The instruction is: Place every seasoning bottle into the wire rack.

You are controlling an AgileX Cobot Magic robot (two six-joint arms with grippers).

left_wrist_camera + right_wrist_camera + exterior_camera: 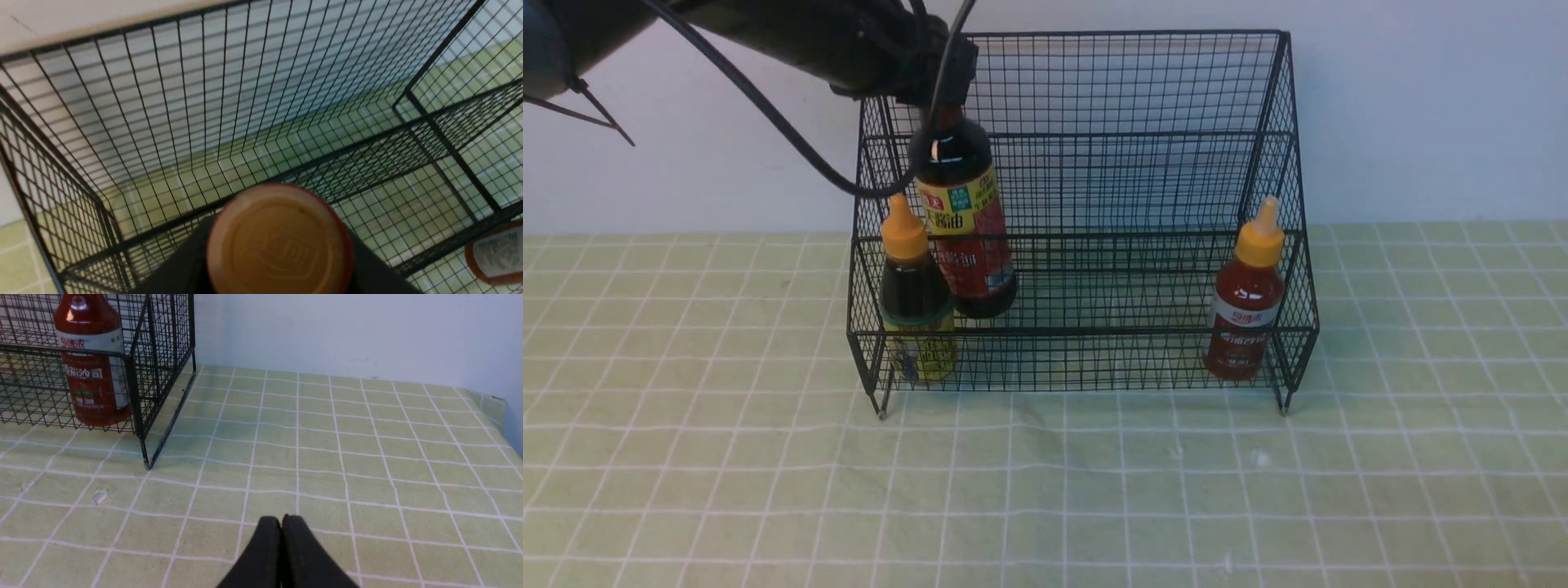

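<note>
The black wire rack [1111,237] stands at the back of the table. My left gripper [938,82] reaches in from above and is shut on the brown cap [280,241] of the tall dark soy-sauce bottle [964,229]. That bottle stands slightly tilted on the rack's left side, behind the short dark bottle with the yellow label [916,302], which sits in the front tier. The red-sauce bottle [1245,302] stands in the front tier at the right, and it also shows in the right wrist view [94,375]. My right gripper [281,522] is shut and empty, low over the table.
A green checked cloth [1045,490] covers the table. A white wall rises right behind the rack. The rack's right corner leg [145,457] stands ahead of my right gripper. The table's right edge [500,412] shows in the right wrist view.
</note>
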